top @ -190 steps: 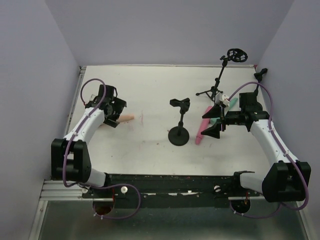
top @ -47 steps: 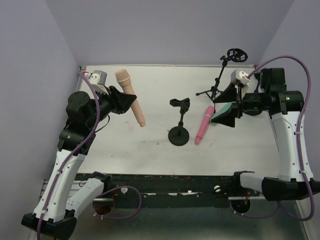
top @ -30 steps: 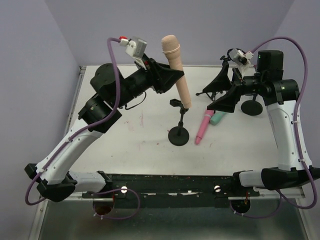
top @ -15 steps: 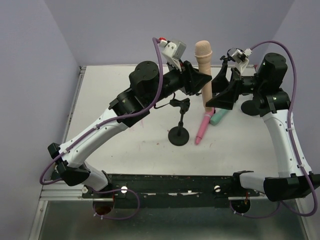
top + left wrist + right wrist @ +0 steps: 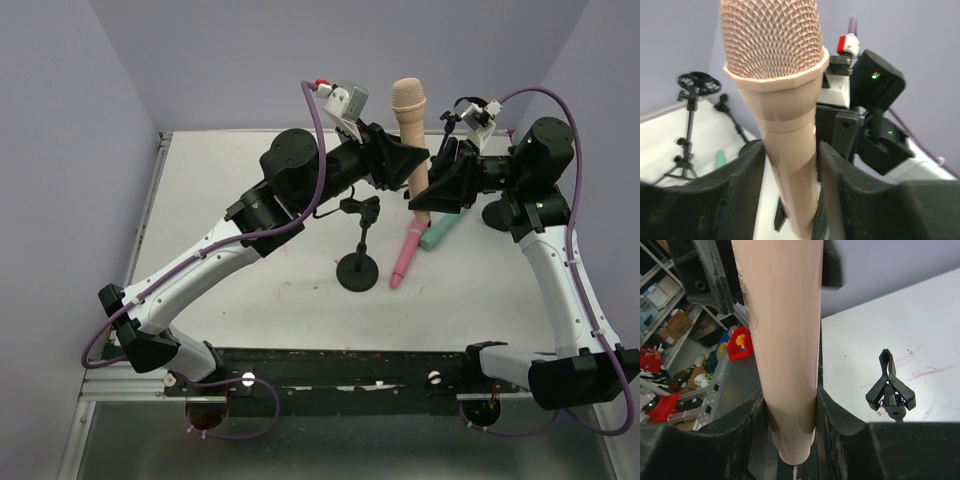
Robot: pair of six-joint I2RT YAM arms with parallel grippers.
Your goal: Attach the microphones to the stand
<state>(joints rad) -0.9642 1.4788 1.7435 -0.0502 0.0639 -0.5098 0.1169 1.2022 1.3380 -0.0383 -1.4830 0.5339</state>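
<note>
The peach-beige microphone (image 5: 408, 110) stands upright in the air between both arms, head up. My right gripper (image 5: 425, 200) is shut on its lower end, both fingers pressed against the handle (image 5: 782, 340). My left gripper (image 5: 403, 165) stands round the middle of the body (image 5: 785, 100), open, with a gap showing beside its left finger (image 5: 747, 175). The pink microphone (image 5: 407, 255) and the teal-green microphone (image 5: 440, 233) lie on the table to the right of the short stand (image 5: 357, 270), whose black clip (image 5: 360, 208) is empty.
A tall tripod stand (image 5: 690, 115) with a round shock mount stands at the back right, partly hidden behind my right arm in the top view. The short stand's clip (image 5: 890, 385) shows below the right wrist. White table, purple walls around.
The right gripper has closed on the lower end of the peach-beige microphone. The left gripper's fingers have loosened around it. Both arms have risen well above where they were.
</note>
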